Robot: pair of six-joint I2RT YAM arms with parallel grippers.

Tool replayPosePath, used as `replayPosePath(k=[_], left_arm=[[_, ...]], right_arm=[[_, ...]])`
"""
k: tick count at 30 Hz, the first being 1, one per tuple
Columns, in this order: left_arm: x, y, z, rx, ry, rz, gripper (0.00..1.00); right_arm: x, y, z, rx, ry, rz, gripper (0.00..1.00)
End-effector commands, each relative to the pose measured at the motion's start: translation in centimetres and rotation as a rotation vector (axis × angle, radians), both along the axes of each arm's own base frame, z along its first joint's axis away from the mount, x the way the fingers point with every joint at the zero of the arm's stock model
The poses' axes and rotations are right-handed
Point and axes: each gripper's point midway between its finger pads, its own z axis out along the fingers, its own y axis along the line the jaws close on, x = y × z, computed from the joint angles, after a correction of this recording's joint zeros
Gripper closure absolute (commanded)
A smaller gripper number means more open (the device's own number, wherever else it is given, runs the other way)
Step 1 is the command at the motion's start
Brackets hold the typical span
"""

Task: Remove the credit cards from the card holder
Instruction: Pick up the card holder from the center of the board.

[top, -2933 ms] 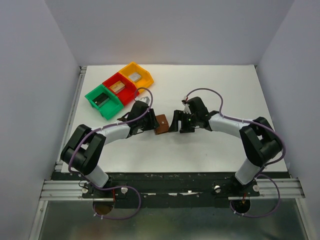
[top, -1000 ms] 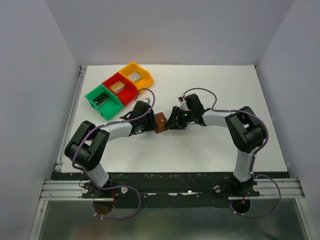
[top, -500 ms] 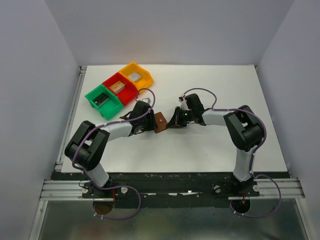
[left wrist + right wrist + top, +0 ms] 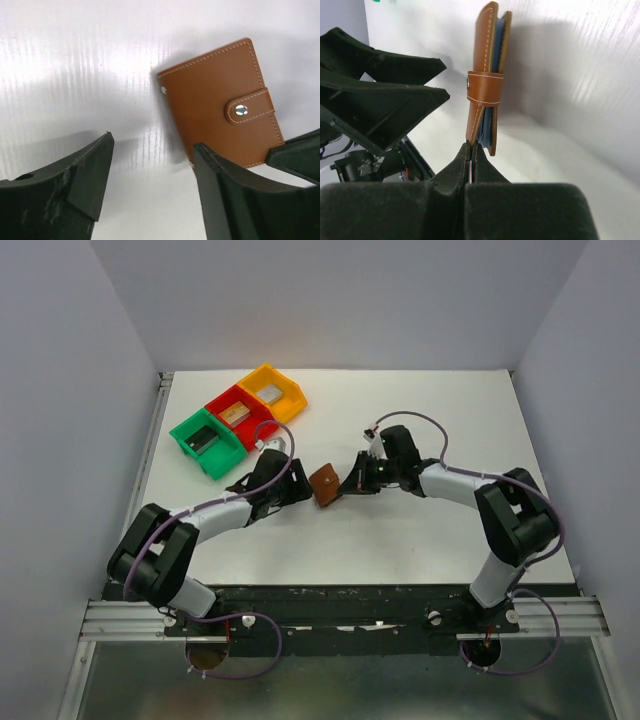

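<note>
The small brown leather card holder (image 4: 220, 100), judged light and stiff, is pinched by its edge near the middle of the white desk (image 4: 400, 530) by the closed right gripper (image 4: 470, 146). Its snap tab (image 4: 250, 106) is best taken by the wide-open left gripper (image 4: 152, 142).

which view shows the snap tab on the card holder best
Left wrist: the snap tab faces the camera, stud visible. Right wrist shows it side-on, wrapped over the card holder. Top external: too small.
</note>
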Motion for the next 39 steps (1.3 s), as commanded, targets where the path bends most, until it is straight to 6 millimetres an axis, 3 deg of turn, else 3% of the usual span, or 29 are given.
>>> replayPosePath(k=[1, 3, 4, 11, 17, 28, 39], left_arm=[[0.4, 1.3, 2.6, -0.092, -0.102, 0.122, 0.2], [0.4, 1.4, 3.7, -0.133, -0.137, 0.134, 0.04], [0.4, 1.5, 4.4, -0.153, -0.155, 0.143, 0.01], [-0.7, 0.4, 10.3, -0.4, -0.313, 0.038, 0.01], [-2.7, -1.4, 13.5, -0.62, -0.395, -0.128, 0.01], [-4.7, -3.2, 15.4, -0.768, -0.472, -0.296, 0.02], [-4.9, -3.7, 15.1, -0.823, -0.451, -0.321, 0.08]], right_arm=[[-1.7, -0.9, 2.4, 0.001, -0.04, 0.036, 1.0], [-2.1, -0.9, 3.7, 0.022, -0.067, 0.051, 1.0], [-2.7, -1.2, 4.1, 0.021, -0.054, 0.06, 1.0], [-4.3, -1.4, 8.4, 0.075, -0.13, 0.121, 1.0], [-5.4, -1.0, 11.1, 0.157, -0.179, 0.165, 1.0], [-6.2, 0.3, 13.3, 0.322, -0.2, 0.22, 1.0], [-6.6, 0.2, 14.1, 0.361, -0.232, 0.23, 1.0]])
